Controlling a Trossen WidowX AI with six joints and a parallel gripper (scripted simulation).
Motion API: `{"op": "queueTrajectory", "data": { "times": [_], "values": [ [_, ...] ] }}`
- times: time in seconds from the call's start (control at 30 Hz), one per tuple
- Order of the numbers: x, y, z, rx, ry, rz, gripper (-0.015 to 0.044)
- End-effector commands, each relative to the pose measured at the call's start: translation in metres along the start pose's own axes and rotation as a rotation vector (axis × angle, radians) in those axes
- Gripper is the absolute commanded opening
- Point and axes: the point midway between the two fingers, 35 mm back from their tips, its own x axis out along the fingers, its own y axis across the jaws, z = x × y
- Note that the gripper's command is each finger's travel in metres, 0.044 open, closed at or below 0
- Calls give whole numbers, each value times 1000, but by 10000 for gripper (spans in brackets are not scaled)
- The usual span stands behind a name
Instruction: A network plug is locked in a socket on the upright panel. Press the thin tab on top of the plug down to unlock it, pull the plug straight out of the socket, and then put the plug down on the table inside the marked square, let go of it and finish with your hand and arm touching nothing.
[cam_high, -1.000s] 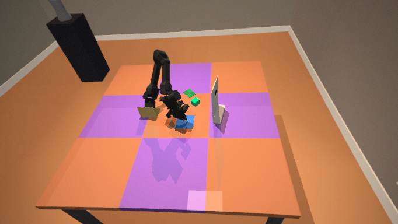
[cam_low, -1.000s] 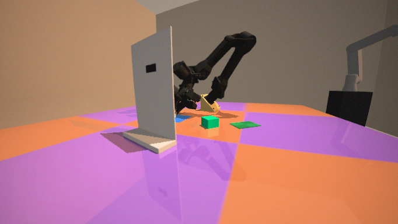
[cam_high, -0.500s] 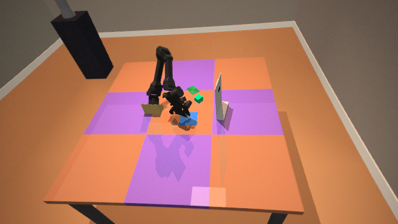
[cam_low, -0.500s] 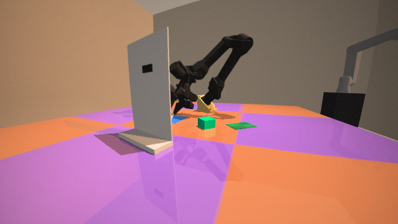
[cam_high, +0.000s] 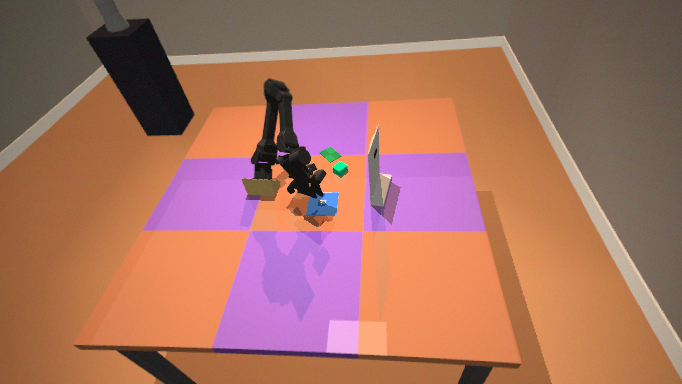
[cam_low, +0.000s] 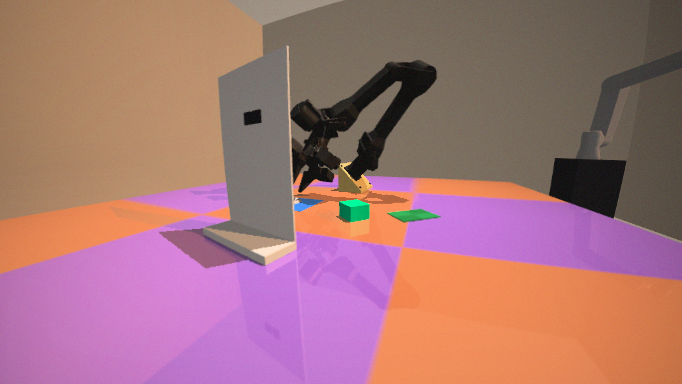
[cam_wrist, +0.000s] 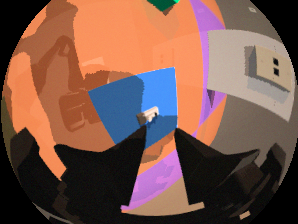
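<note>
Plug on the blue square, gripper fingers parted

You can see the small pale plug (cam_high: 322, 202) (cam_wrist: 148, 115) lying on the blue square (cam_high: 331, 196) (cam_low: 308, 204) (cam_wrist: 161, 85), out of the panel. Your gripper (cam_high: 320, 194) (cam_wrist: 160, 129) has released it: the fingertips stand apart, with nothing between them, near the plug. You can make out no brand, label or writing on anything.

Your bench (cam_high: 300, 290) (cam_low: 500, 310) (cam_wrist: 115, 35) is patterned in large orange and purple squares, glossy enough to mirror the upright panel (cam_high: 374, 160) (cam_low: 257, 160). That panel is pale grey on a flat foot, with a dark opening high up. Nearer your arm (cam_high: 285, 117) (cam_low: 395, 105), a bright green cube (cam_high: 340, 169) (cam_low: 354, 211) sits near a flat green patch (cam_high: 330, 154) (cam_low: 414, 215).

Around you, the room has brownish-grey walls, an orange-brown floor (cam_high: 575, 225) and pale skirting (cam_high: 350, 51). Well apart from your bench, a black pedestal (cam_high: 150, 30) (cam_low: 620, 167) carries a grey arm (cam_high: 112, 17) (cam_low: 602, 107).
</note>
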Motion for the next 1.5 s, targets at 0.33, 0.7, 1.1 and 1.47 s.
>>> {"op": "queueTrajectory", "data": {
  "times": [0.33,0.7,1.1,1.47],
  "values": [
    [-13,-8,-1,-5,-2,-3,156],
    [-24,-17,-2,-5,1,-2,156],
    [-37,-26,-3,-5,3,-2,156],
    [-50,-34,-3,-5,3,-2,156]
  ]
}}
